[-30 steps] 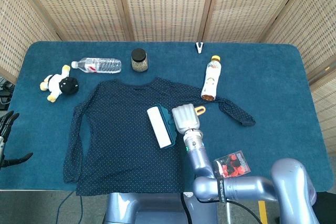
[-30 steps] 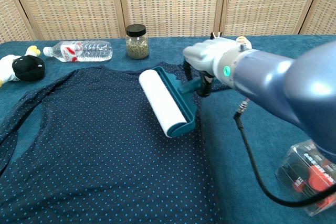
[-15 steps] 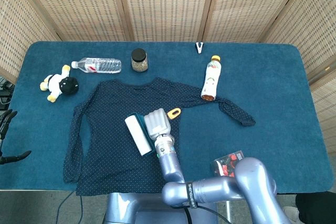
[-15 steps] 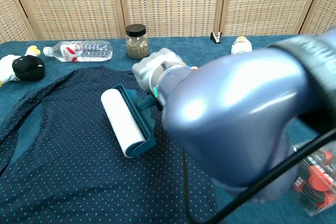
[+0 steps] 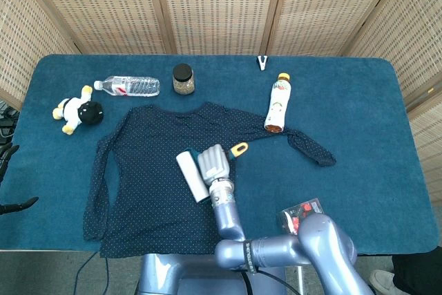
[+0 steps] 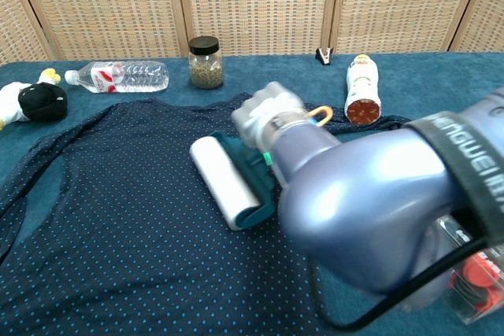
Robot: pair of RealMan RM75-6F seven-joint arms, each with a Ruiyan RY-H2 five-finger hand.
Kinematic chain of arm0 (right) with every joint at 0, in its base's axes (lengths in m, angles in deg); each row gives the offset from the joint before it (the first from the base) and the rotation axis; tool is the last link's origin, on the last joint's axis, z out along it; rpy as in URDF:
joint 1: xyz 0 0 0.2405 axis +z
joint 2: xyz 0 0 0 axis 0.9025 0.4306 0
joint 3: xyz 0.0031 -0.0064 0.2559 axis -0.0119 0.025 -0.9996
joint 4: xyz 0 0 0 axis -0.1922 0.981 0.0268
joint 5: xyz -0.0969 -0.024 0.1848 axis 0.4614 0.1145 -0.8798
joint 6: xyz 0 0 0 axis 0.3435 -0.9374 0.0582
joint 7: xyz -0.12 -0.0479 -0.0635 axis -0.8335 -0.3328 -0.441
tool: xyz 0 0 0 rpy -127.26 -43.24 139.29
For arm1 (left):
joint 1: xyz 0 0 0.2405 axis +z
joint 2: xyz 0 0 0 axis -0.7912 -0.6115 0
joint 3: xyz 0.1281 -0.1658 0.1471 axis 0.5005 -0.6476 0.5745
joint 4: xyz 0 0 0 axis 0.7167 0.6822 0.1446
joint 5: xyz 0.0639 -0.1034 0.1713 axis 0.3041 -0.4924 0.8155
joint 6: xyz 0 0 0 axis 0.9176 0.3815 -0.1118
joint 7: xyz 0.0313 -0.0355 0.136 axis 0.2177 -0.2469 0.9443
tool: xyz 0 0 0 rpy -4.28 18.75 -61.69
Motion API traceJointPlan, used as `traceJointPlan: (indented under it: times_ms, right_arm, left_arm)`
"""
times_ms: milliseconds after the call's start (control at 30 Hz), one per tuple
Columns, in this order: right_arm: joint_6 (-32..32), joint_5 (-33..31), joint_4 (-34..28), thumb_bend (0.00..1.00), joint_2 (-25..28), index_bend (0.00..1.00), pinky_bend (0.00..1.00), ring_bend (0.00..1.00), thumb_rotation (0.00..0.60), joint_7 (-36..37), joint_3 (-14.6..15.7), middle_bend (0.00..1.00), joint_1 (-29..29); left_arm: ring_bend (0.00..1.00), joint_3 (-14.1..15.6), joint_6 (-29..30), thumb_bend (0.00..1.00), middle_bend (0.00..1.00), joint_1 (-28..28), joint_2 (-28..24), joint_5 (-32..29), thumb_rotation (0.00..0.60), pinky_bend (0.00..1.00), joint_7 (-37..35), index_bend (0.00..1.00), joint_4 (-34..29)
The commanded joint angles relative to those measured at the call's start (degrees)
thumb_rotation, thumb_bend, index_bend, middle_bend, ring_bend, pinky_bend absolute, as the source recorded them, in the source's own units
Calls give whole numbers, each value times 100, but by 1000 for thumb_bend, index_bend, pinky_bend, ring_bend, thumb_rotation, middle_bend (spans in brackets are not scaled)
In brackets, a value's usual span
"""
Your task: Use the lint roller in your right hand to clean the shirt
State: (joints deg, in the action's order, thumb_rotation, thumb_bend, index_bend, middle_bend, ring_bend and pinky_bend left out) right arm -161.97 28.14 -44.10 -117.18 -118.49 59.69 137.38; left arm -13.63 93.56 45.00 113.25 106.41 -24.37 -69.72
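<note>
A navy dotted shirt (image 5: 148,184) (image 6: 110,226) lies spread flat on the blue table (image 5: 359,108). My right hand (image 5: 214,163) (image 6: 266,114) grips the handle of the lint roller (image 5: 192,177) (image 6: 225,193). Its white roll lies on the middle of the shirt in a teal frame, and a yellow loop sticks out at the handle's end. At the far left edge of the head view, off the table, only the dark fingertips of my left hand (image 5: 19,204) show. They are spread and hold nothing.
Behind the shirt lie a water bottle (image 5: 131,86) (image 6: 118,76), a jar (image 5: 183,79) (image 6: 205,61), a plush toy (image 5: 79,110) (image 6: 31,101), a drink bottle (image 5: 276,103) (image 6: 361,88) and a clip (image 5: 262,63). A clear box with red pieces (image 5: 300,215) (image 6: 472,277) sits front right.
The roller swept left across the shirt, then came back a little to the right. The left hand has moved slightly further out of the frame.
</note>
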Motion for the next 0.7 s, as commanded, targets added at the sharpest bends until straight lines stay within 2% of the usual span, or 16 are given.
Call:
traceJointPlan:
  times_ms: [33,333,533,700]
  right_arm:
    - [-15,162,128,945,267,761,1000,1000,600,45,171,1000,-244]
    - [19,127,341,947,639,762,1000,1000,600,116,61,1000,-640]
    - [18,209,236,955,476,762,1000,1000,600,20,-13,1000,-581]
    - [-87,362,104,958,74,763,1000,1000,600,-157,-124,1000,-347]
  left_arm:
    - [0,-5,-2,0,0,0,4,-21,600,0,33,0,-14]
    - [0,-39,4,0,0,-5,25,-102,600,0,181,0,-69]
    - [0,-43,-6,0,0,-13,30,-110,600,0,203,0,-78]
    - [0,-37,-32,0,0,-16,38,-122,600,0,199,0,-55]
